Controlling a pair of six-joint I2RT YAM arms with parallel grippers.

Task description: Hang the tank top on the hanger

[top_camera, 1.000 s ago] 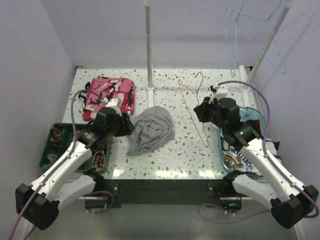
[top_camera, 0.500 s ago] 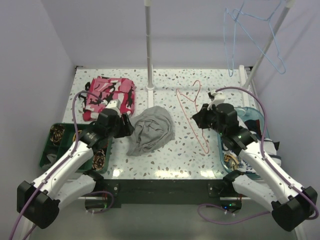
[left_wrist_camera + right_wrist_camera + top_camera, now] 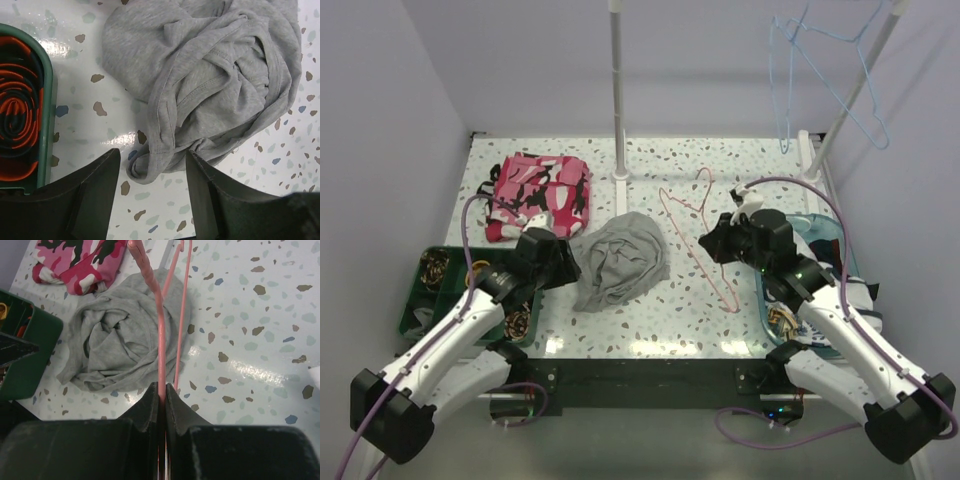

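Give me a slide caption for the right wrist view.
Right gripper shut on the pink hanger, crumpled grey tank top beyond.

We count one grey tank top [image 3: 620, 260], one pink wire hanger [image 3: 160, 340], two light blue wire hangers [image 3: 786, 128], one pink camouflage garment [image 3: 535, 190], one white lettered garment [image 3: 812, 325], one green bin [image 3: 415, 300] and one teal bin [image 3: 830, 230].

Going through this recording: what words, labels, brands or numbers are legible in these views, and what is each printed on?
No text is readable.
Dark lettering on the white garment in the blue tray, top view: too small and partly covered by the right arm to read.
Tank top, hanger, patterned garment: no text visible.
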